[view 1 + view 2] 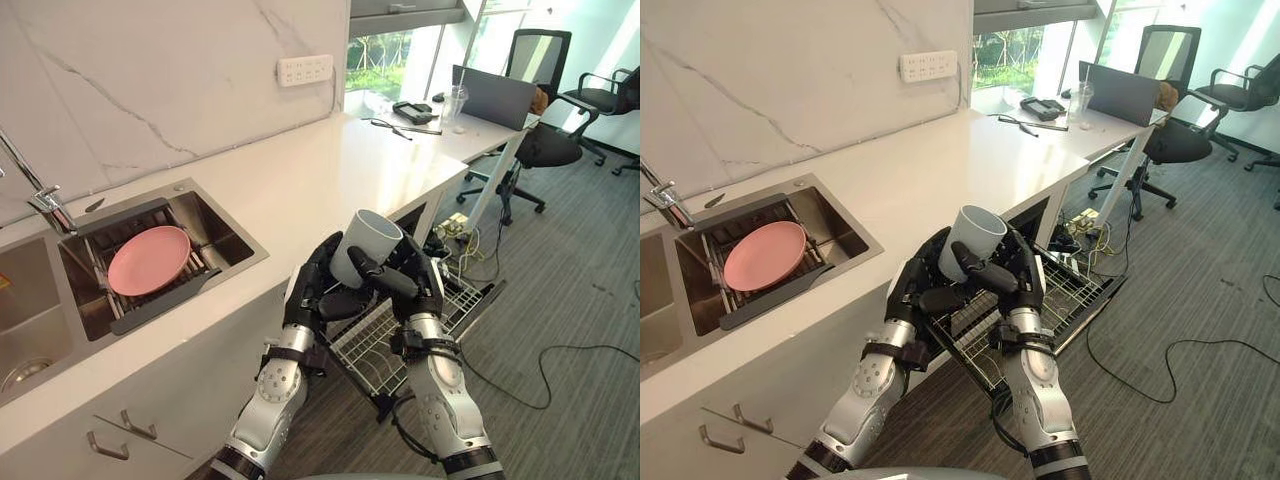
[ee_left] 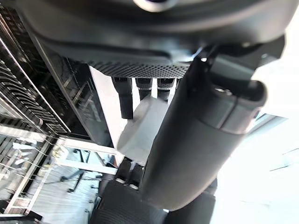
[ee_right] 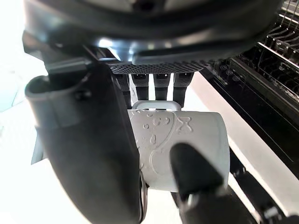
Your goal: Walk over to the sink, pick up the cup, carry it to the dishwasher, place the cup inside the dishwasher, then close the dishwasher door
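Cup (image 1: 366, 245) clasped between curled fingers (image 1: 322, 265) of left hand (image 1: 308, 300), right hand (image 1: 420, 285); above dishwasher rack (image 1: 375, 350).

Pink plate (image 1: 148, 259) laid on dark drain rack (image 1: 160, 305), white socket strip (image 1: 304, 70) mounted on marble wall (image 1: 150, 70), open laptop (image 1: 495, 97) set on separate white desk past countertop (image 1: 330, 170), black office chair (image 1: 540, 50) parked beyond

You get bright daylight from the tall window (image 1: 385, 55) at the upper right of the frame, glaring off the white stone worktop (image 1: 330, 170). The wrist-view backgrounds blow out white, while the steel sink basin (image 1: 212, 222) sits shaded.
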`<state>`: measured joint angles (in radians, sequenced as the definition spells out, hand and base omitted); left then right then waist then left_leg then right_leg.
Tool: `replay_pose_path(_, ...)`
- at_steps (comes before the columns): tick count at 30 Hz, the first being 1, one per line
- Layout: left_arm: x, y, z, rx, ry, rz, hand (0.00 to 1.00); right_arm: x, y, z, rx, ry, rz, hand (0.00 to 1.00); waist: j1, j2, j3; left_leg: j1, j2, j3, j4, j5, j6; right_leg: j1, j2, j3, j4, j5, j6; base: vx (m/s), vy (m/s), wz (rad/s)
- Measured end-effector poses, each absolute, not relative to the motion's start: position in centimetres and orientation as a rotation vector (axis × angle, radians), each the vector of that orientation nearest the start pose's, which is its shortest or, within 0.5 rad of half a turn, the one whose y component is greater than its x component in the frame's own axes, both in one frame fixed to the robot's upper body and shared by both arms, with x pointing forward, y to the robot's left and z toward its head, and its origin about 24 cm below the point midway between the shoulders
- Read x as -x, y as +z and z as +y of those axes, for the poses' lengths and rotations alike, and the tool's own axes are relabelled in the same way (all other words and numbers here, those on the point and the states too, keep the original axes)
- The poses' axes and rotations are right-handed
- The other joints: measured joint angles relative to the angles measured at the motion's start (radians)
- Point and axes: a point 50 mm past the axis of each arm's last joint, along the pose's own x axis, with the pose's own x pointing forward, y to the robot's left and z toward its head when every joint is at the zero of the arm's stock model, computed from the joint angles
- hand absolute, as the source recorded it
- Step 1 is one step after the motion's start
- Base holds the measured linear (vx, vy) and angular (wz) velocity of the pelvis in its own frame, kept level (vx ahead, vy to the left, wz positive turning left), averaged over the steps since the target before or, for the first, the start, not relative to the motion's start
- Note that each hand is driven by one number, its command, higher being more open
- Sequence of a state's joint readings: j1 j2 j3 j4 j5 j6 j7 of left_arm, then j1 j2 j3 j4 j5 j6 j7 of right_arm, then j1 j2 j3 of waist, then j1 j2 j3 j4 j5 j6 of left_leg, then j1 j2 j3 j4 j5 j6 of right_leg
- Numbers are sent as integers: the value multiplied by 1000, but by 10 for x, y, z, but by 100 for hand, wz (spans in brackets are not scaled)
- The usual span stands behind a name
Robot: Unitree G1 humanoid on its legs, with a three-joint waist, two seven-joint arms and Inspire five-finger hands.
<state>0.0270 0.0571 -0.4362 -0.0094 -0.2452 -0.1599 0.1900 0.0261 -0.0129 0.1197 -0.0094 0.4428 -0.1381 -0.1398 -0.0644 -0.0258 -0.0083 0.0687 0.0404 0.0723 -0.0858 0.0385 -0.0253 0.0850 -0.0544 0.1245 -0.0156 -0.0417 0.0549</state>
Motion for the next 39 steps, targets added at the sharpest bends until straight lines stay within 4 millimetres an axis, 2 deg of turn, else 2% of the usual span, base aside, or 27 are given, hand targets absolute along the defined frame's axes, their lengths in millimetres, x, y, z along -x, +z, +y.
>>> replay_pose_path(6, -226, 51, 81, 298, -190, -76, 90, -244, 54, -162, -437, -172, -124, 30, -1, 1, 1, 2, 0, 0, 0, 0, 0, 0, 0, 0, 2, -1, 1, 0, 0, 0)
replay_pose_path(12, -215, 38, 88, 384, -204, -14, 90, -234, 54, -183, -389, -250, -144, 30, -3, 4, 2, 3, -4, 0, 0, 0, 0, 0, -4, 0, 3, -3, 4, 0, 0, 0)
replay_pose_path(17, -199, 22, 91, 403, -233, 55, 90, -221, 43, -191, -359, -284, -104, 30, -4, 7, 4, 3, -6, 0, 0, 0, 0, 0, -6, 0, 4, -4, 6, 0, 0, 0)
replay_pose_path(25, -167, -31, 105, 362, -212, 296, 90, -206, 30, -202, -296, -308, -55, 30, -3, 13, 9, 3, -6, 0, 0, 0, 0, 0, -6, -1, 5, -5, 7, 0, 0, 0)
replay_pose_path(27, -157, -50, 114, 334, -176, 383, 90, -204, 27, -206, -262, -316, -40, 30, -4, 12, 11, 3, -5, 0, 0, 0, 0, 0, -6, -1, 5, -5, 6, 0, 0, 0)
replay_pose_path(30, -148, -67, 126, 293, -130, 459, 90, -201, 21, -210, -230, -313, -9, 30, -4, 12, 21, 3, -5, -5, 0, 1, 1, 2, -8, -6, 5, -6, 6, 0, 0, 4)
replay_pose_path(34, -131, -94, 148, 218, -43, 591, 90, -195, 3, -215, -208, -339, 70, 30, -4, 13, 30, 1, -7, -25, 0, 2, 2, 8, -10, -26, 10, -13, 7, 0, -6, 13)
replay_pose_path(39, -111, -114, 168, 143, 36, 716, 90, -193, -8, -215, -187, -343, 118, 30, -1, 15, 40, -3, -9, -37, 0, 2, 3, 7, -13, -40, 15, -20, 9, -2, -17, 9)
